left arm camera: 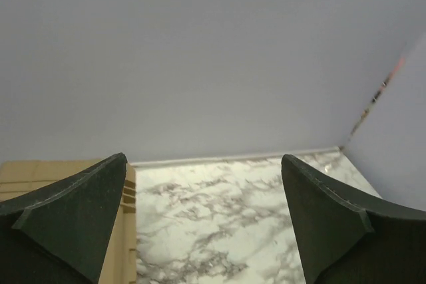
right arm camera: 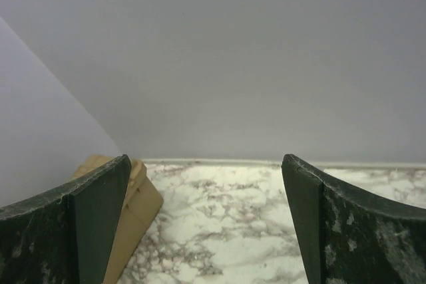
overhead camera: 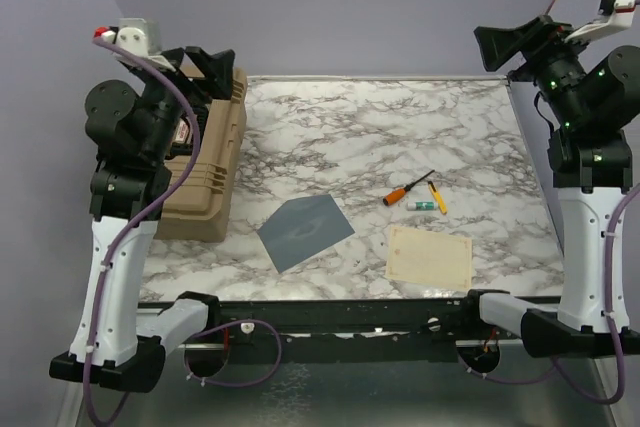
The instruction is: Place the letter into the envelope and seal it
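The grey-blue envelope (overhead camera: 305, 229) lies flat near the front middle of the marble table, set at an angle. To its right lies the cream-beige letter (overhead camera: 429, 255), also flat, apart from the envelope. My left gripper (overhead camera: 212, 65) is raised high at the back left, above the tan case, and stands open with nothing in it. My right gripper (overhead camera: 497, 48) is raised high at the back right, open and empty too. In both wrist views the fingers (left arm camera: 80, 224) (right arm camera: 333, 224) frame only the far table and wall; neither paper shows there.
A tan hard case (overhead camera: 208, 162) stands along the left side of the table (overhead camera: 400, 137). An orange-handled screwdriver (overhead camera: 406, 190), a yellow pen (overhead camera: 438, 197) and a small white tube (overhead camera: 425, 206) lie just behind the letter. Grey walls close the back and both sides.
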`<move>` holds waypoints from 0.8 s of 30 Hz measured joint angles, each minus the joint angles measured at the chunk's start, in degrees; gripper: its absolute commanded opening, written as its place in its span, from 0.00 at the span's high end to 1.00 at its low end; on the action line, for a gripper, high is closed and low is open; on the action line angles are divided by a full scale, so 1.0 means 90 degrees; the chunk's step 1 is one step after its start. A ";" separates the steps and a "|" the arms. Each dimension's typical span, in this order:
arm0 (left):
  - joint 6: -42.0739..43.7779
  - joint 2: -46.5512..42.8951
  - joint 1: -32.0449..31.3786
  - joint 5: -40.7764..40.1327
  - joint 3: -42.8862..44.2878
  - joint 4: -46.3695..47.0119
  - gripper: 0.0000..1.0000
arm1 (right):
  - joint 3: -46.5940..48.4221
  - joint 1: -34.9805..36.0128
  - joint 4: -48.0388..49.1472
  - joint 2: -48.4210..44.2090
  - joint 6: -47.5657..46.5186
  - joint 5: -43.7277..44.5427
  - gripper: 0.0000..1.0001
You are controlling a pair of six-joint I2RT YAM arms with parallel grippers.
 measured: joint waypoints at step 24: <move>-0.1122 0.1741 -0.3524 0.3087 -0.2579 0.0469 0.01 | -0.4585 0.0000 -0.1613 -0.0461 0.1430 -0.0136 0.21</move>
